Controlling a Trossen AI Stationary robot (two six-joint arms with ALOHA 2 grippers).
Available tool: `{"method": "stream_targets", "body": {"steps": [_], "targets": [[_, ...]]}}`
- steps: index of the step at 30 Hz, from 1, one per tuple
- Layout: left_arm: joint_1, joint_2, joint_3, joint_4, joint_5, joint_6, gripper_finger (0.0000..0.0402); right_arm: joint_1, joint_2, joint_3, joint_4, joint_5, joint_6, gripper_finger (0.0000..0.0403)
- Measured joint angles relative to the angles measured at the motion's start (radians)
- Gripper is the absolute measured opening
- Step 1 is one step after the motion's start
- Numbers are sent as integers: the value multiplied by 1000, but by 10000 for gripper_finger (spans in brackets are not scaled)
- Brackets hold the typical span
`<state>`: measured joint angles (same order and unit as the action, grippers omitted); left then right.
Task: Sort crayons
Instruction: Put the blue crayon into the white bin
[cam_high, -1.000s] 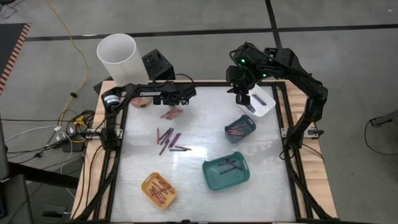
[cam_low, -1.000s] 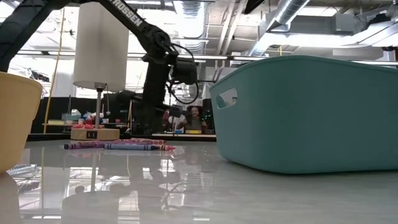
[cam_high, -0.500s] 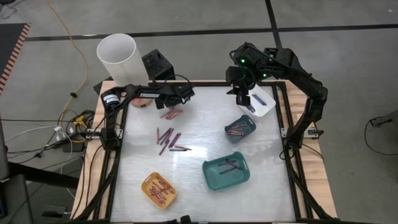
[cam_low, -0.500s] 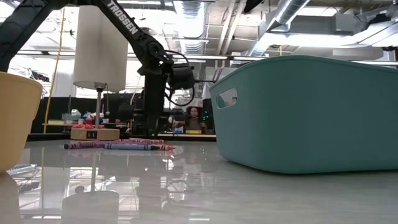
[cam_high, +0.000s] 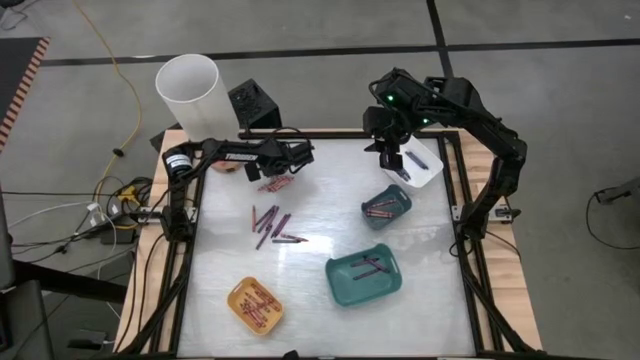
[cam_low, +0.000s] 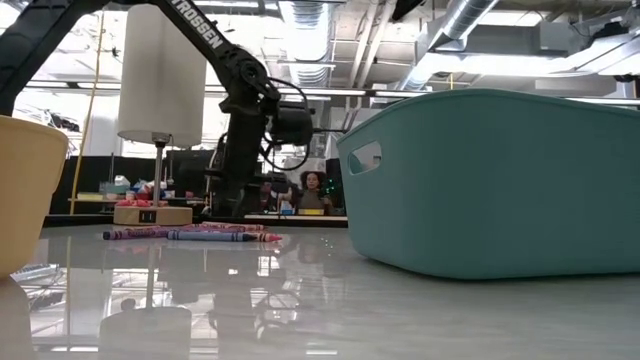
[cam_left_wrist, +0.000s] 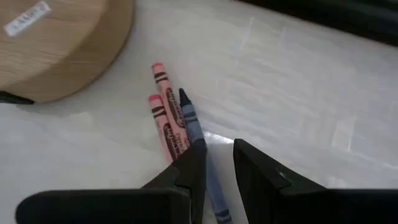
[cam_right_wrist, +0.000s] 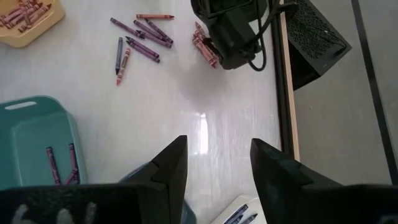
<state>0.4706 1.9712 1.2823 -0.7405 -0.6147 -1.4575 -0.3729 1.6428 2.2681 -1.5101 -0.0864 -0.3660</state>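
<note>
Left gripper (cam_high: 268, 172) is down low over the small crayon cluster (cam_high: 275, 183) at the far-left part of the desk (cam_high: 320, 300), just beside the round wooden base (cam_left_wrist: 62, 43). Left wrist view: jaws narrow with a small gap, tips straddling a dark blue-grey crayon (cam_left_wrist: 194, 127) that lies against two pink ones (cam_left_wrist: 166, 118); can't tell if they're actually pinching it or only hovering around it. Crayons are flat on the desk. Right gripper (cam_high: 393, 160) hangs above the white tray (cam_high: 428, 170) at the far-right corner, jaws open, nothing between them in the right wrist view. White tray has a couple of dark crayons in it. A loose scatter of purple/red crayons (cam_high: 270, 225) sits mid-left on the desk, well apart from the trays. Small teal tray (cam_high: 386, 207) near the right gripper holds a few reddish ones; bigger teal tray (cam_high: 364, 280) nearer the front holds a few purple; yellow tray (cam_high: 256, 305) at front-left holds a bunch of red/pink. Low view: a few crayons lying in a row (cam_low: 190, 234) on the desk, left arm behind them, a person (cam_low: 312, 190) in the room beyond. White cylinder (cam_high: 190, 95) and black box (cam_high: 253, 104) stand off the far-left edge.
</note>
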Motion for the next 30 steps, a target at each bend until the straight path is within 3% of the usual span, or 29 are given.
{"method": "stream_targets", "body": {"steps": [11,30], "targets": [[-6,-3,-29,-8,1,-111,71,0,0,0,0,0,2,169],[1,-3,-29,51,57,-83,71,1,0,0,-1,-24,1,169]]}}
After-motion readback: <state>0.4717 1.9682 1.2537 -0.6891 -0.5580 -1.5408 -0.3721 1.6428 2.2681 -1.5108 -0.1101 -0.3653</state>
